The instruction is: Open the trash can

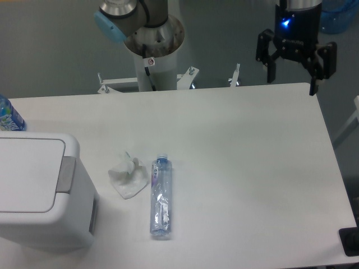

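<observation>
Your gripper (293, 72) hangs high above the far right corner of the table (241, 145). Its two fingers are spread wide apart and they hold nothing. It is a long way from the job.

The trash can (39, 196) sits at the near left corner of the table, on the other side from the gripper. Its lid is flat and shut. The grey push tab (65, 175) is on the right edge of the lid, so it faces the middle of the table. That is good for you, I think, because the arm can come at the tab from the open side. The can looks a bit longer from left to right, but its left part is cut off, so I can't be sure.

A clear bottle (161, 196) lies flat just right of the can, pointing away from you. A crumpled tissue (128, 178) lies between them, close to the bottle. Both are in your path, so come down from above.
</observation>
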